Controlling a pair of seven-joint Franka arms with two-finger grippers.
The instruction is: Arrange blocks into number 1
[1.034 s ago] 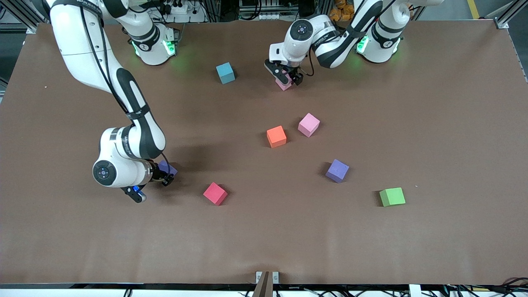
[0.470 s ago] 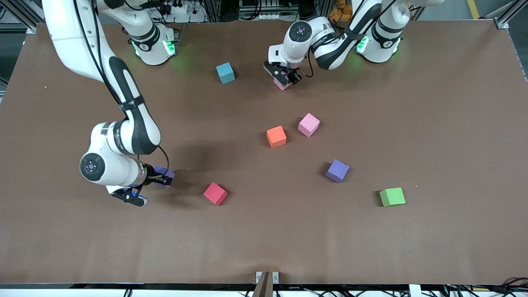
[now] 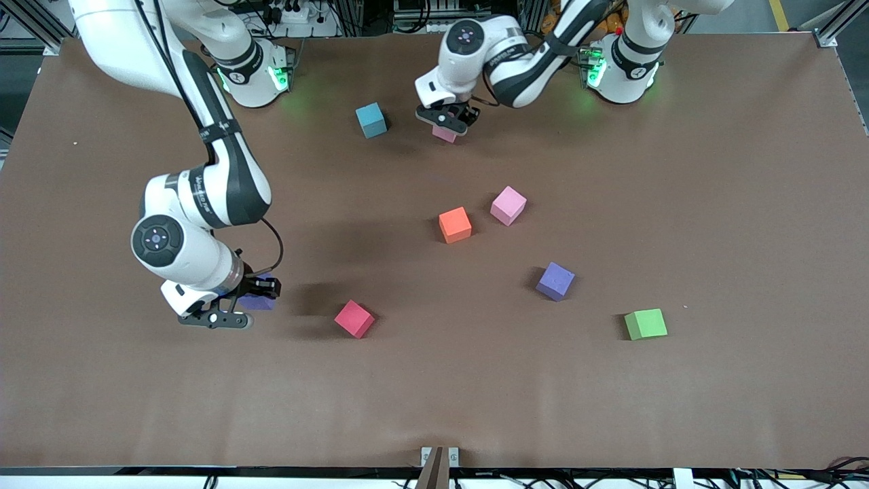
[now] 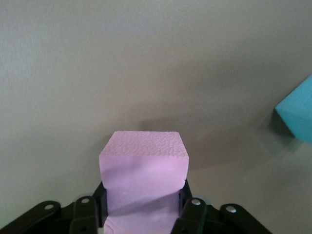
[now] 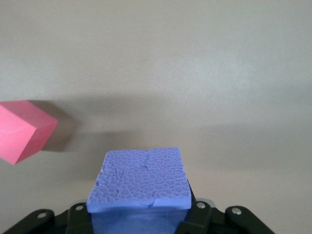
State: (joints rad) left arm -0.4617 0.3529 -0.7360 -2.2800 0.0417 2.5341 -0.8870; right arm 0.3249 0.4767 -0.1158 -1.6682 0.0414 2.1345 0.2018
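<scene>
My left gripper (image 3: 446, 126) (image 4: 143, 204) is shut on a light pink block (image 3: 445, 134) (image 4: 144, 163), just over the table near the robots' bases. Toward the right arm's end, my right gripper (image 3: 258, 293) (image 5: 141, 214) is shut on a purple block (image 3: 256, 302) (image 5: 141, 183) held well above the surface. A red block (image 3: 354, 318) (image 5: 22, 131) lies beside that gripper. Mid-table sit an orange block (image 3: 455, 225) and a second pink block (image 3: 508, 205). Another purple block (image 3: 555, 280) lies nearer the front camera.
A light blue cube (image 3: 371, 120) (image 4: 297, 114) rests beside my left gripper, toward the right arm's end. A green cube (image 3: 645, 324) sits toward the left arm's end, nearer the front camera. The brown table (image 3: 713, 204) runs wide around them.
My left gripper closed on the pink block and carried it toward the light blue cube. My right arm swung slightly with the purple block, lifting it off the table.
</scene>
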